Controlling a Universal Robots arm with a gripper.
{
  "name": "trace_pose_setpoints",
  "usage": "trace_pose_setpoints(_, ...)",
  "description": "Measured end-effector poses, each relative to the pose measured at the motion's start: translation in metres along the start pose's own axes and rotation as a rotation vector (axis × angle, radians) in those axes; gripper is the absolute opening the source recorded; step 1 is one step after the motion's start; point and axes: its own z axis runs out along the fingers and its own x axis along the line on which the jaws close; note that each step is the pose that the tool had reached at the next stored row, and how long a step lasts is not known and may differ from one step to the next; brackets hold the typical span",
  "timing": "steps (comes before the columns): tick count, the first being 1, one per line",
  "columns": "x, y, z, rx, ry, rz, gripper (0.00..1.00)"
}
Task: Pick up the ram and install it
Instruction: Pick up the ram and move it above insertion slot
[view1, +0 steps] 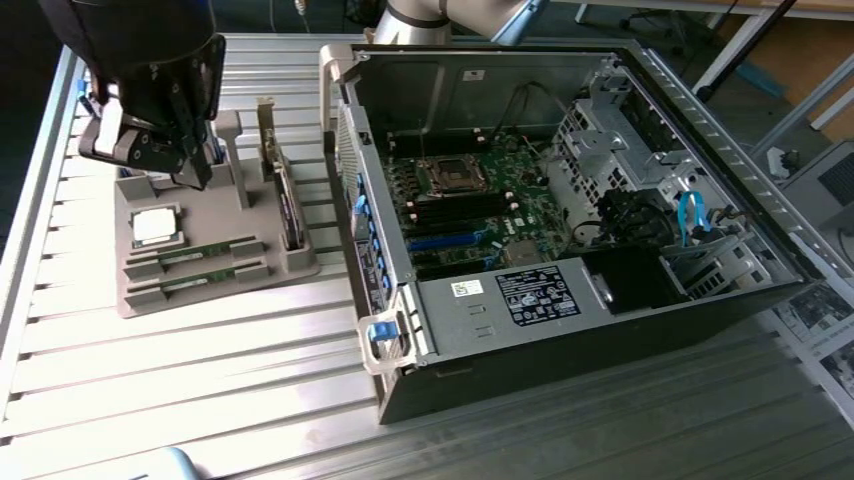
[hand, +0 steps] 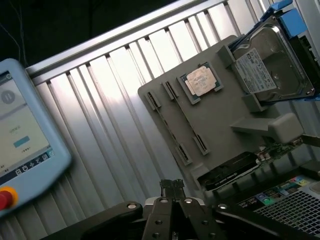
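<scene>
Two ram sticks lie in slots of a grey holder tray (view1: 200, 300) at the exterior view's left: one ram stick (view1: 211, 251) and, just in front of it, a second ram stick (view1: 200, 279). The wrist view sees them edge-on as thin strips, one ram stick (hand: 185, 119) and the other ram stick (hand: 166, 127). My black gripper (view1: 171, 165) hangs above the tray's back end, apart from the sticks. Its fingertips (hand: 172, 186) are pressed together with nothing between them.
The tray also carries a square silver CPU (view1: 154, 226), an upright hard drive (hand: 265, 65) and an expansion card (hand: 232, 169). An open computer case (view1: 561, 200) with its motherboard (view1: 481, 200) lies to the right. A teach pendant (hand: 25, 135) rests on the slatted table.
</scene>
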Motion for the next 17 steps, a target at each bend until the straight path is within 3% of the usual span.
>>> trace_pose_setpoints(17, 0.0, 0.0, 0.0006, 0.0026, 0.0136, -0.163, 0.11)
